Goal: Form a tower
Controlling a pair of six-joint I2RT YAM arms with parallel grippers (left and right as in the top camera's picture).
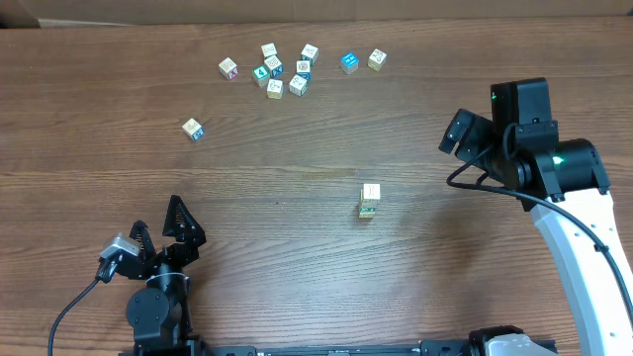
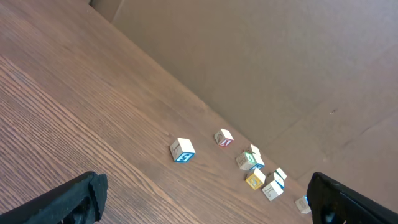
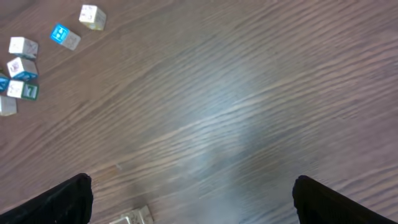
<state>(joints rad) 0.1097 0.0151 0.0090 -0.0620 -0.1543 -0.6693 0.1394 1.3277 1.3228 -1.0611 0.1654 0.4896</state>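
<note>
Tower (image 1: 370, 201): standing mid-table as a short narrow stack, well apart from both arms.
Loose cubes (image 1: 282, 69): lying clustered along the far side, with one stray cube (image 1: 193, 129) sitting off to the left.
Step in hand: you are probably fetching the next cube. Choose an outlying one, square the fingers to its flat sides, and descend straight to avoid nudging its neighbours.
Left gripper (image 1: 155, 213): gaping fully, holding and touching nothing.
Right gripper (image 3: 193, 199): gaping fully and empty, hovering right of the tower.
</note>
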